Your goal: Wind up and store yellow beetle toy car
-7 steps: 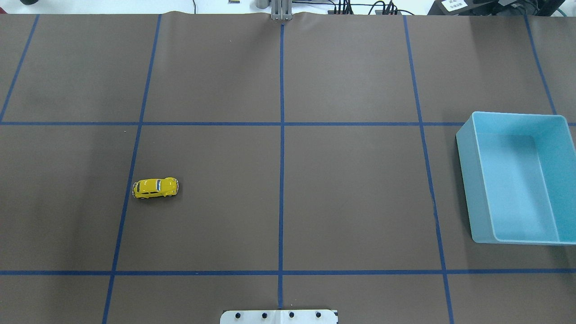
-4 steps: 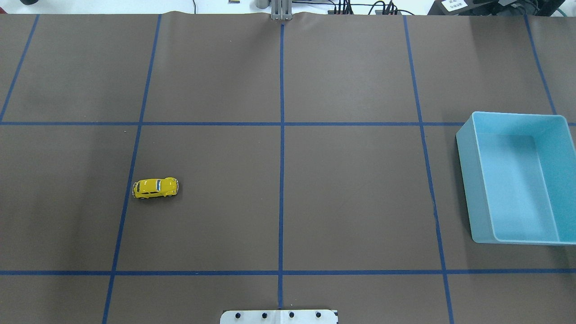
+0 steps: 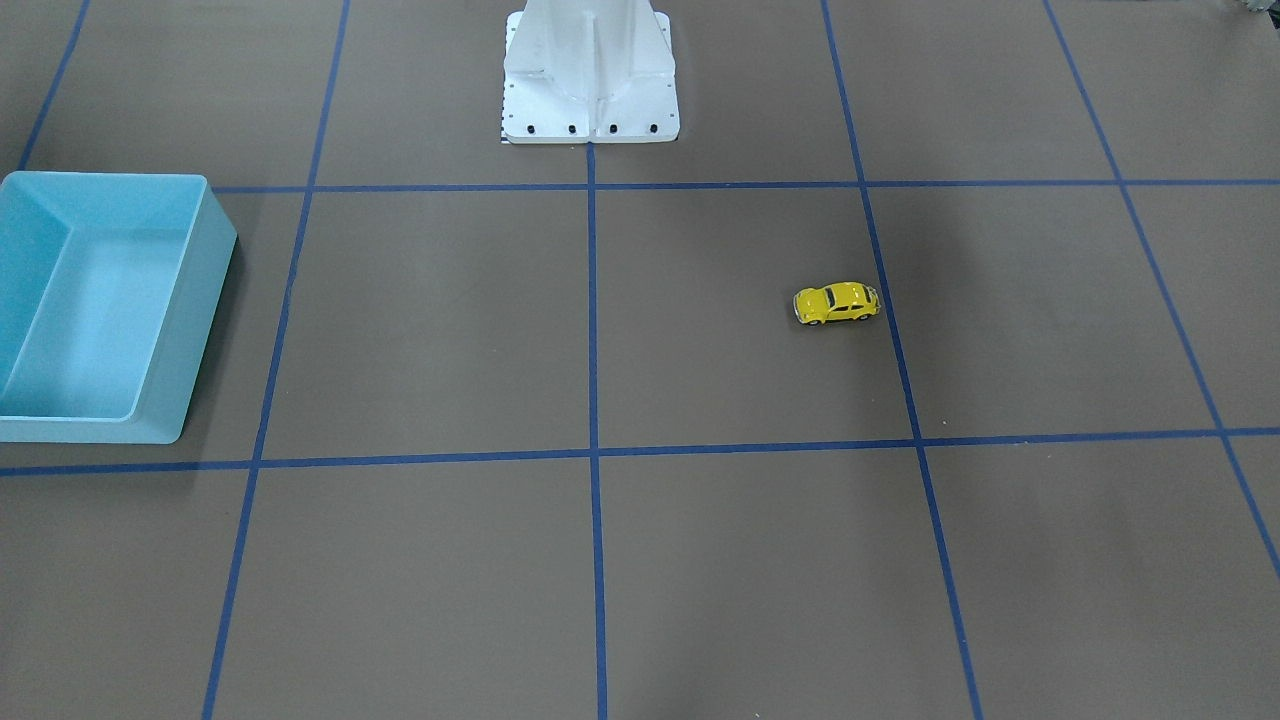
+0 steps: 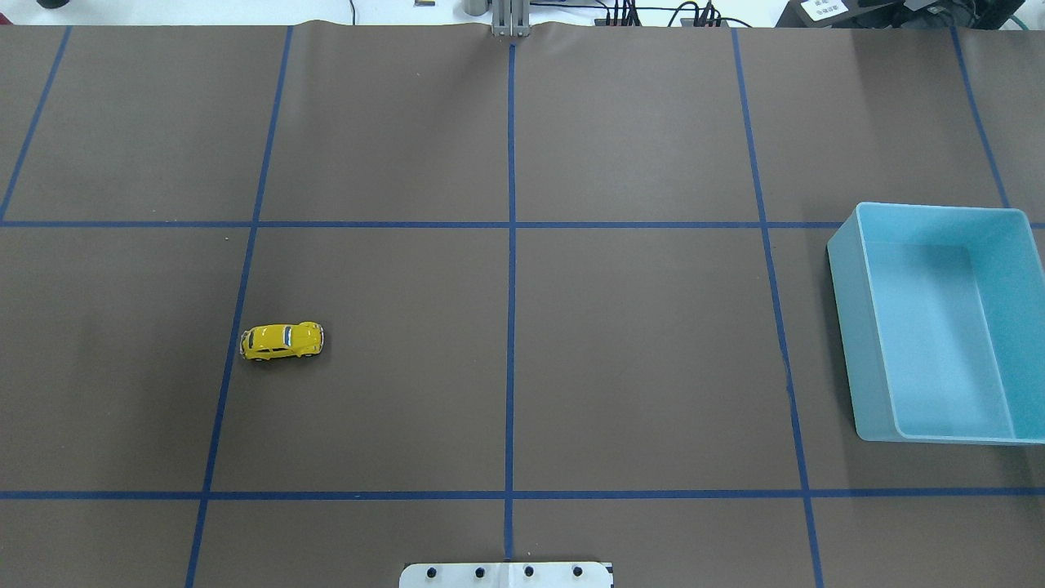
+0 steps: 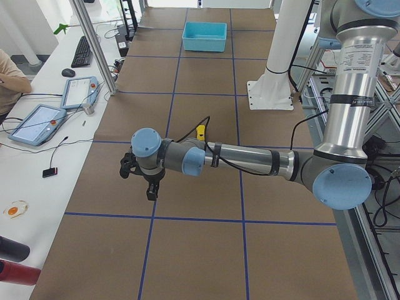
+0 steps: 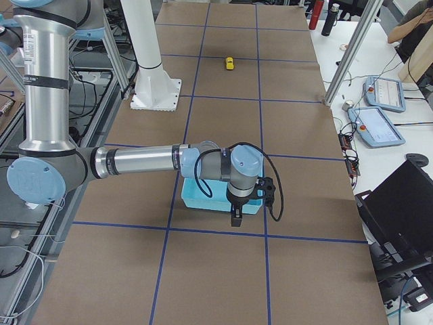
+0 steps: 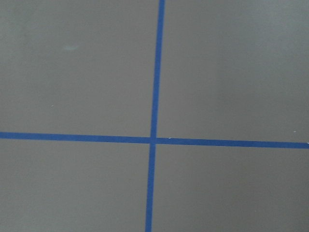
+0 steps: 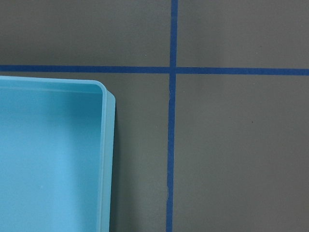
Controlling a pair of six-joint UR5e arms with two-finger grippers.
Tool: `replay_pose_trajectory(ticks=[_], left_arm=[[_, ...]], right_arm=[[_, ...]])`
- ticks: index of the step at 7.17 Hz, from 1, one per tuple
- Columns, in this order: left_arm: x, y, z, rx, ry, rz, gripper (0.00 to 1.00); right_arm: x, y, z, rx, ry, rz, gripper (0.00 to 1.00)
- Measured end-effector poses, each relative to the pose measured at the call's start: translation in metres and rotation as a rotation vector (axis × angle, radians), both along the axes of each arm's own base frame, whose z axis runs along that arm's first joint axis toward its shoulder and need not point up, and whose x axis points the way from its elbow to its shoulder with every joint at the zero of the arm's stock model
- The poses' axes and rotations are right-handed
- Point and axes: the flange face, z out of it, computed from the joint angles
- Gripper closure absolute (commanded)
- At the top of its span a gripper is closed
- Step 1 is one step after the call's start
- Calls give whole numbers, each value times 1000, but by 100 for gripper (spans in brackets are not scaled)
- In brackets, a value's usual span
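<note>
The yellow car [image 4: 282, 341] is set on the table [image 4: 637, 343] beside a tape line [image 4: 243, 286], well apart from the bin [image 4: 857, 327]. How the left gripper [image 5: 150, 190] and right gripper [image 6: 235, 218] are held cannot be told.

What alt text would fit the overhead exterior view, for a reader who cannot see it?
A yellow beetle toy car stands on its wheels in the left half of a brown table marked with a blue tape grid. An open light blue bin sits far from it at the right edge; no robot arm shows.
</note>
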Motion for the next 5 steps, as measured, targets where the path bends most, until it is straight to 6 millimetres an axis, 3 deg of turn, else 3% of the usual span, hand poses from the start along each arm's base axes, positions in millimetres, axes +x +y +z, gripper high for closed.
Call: replay_pose_trajectory(ticks=[3, 5], left_arm=[[105, 24, -97, 231, 49, 203, 0], [173, 47, -142, 408, 118, 334, 0]], right_arm=[[0, 0, 0, 1, 0, 0, 0], [0, 0, -1, 0, 0, 0, 0]])
